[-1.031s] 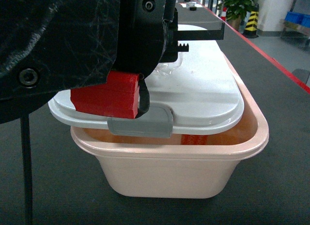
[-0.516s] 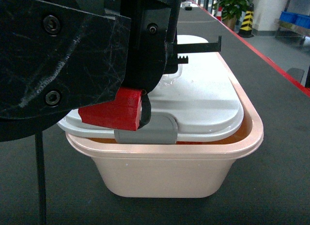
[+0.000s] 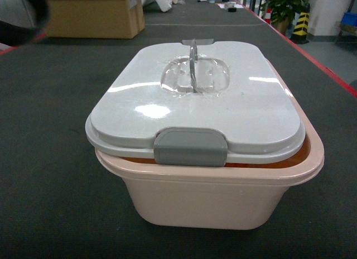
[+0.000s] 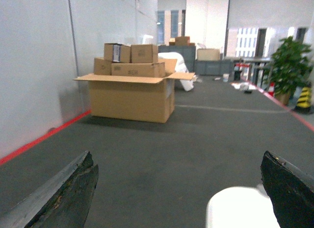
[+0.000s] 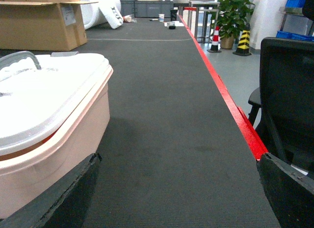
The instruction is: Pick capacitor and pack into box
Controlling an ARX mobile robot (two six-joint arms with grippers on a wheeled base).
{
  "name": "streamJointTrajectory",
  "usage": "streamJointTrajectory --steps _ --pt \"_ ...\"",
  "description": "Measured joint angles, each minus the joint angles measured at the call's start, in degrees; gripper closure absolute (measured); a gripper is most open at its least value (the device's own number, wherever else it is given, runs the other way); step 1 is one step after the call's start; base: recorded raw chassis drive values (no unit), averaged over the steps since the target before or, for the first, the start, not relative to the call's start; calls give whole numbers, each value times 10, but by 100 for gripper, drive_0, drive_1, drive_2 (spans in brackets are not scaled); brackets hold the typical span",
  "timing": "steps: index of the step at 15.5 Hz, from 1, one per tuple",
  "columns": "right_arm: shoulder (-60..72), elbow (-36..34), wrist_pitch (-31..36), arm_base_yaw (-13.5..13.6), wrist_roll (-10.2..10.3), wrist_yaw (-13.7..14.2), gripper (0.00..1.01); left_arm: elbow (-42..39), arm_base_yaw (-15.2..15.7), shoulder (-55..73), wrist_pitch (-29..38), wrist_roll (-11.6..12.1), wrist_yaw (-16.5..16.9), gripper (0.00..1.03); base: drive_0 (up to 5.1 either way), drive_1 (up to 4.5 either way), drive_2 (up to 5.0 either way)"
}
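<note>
From the head camera I see the box (image 3: 223, 200) sitting on a dark grey, finely textured mat (image 3: 56, 175) that runs long and flat into the room — the white lid (image 3: 223, 102) lies on top, slightly askew, with an orange strip of interior showing under its front edge. A grey latch (image 3: 191, 147) hangs at the lid's near side, and the handle (image 3: 193, 69) stands upright in the recess. No capacitor is visible to me in any view. A red line (image 5: 223, 93) borders the mat on the right, with grey floor beyond it, a potted plant (image 5: 231, 14) and a yellow-and-black striped cone (image 5: 243, 39) further back, and a black chair (image 5: 287, 98) close by the edge. On the left side a white wall (image 4: 39, 66) runs along the mat, and an open brown carton (image 4: 132, 95) stands near it with smaller cartons stacked on top. My left gripper (image 4: 179, 188) is spread wide over bare mat, holding nothing — a white edge of the lid peeks in low at its right. My right gripper (image 5: 176, 198) is likewise wide apart and empty, just beside the box's right wall.
</note>
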Motion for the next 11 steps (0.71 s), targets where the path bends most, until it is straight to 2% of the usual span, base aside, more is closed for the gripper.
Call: streamJointTrajectory --steps 1,4,8,10,11 --pt "0 0 0 0 0 0 3 -94 23 -99 -22 69 -14 5 0 0 0" --pt "0 0 0 0 0 0 3 -136 24 -158 -39 83 -21 5 0 0 0" --pt "0 0 0 0 0 0 3 -184 27 -253 -87 84 -27 5 0 0 0" --pt "0 0 0 0 0 0 3 -235 30 -386 -171 82 -36 5 0 0 0" --pt "0 0 0 0 0 0 3 -257 35 -478 -254 69 -26 5 0 0 0"
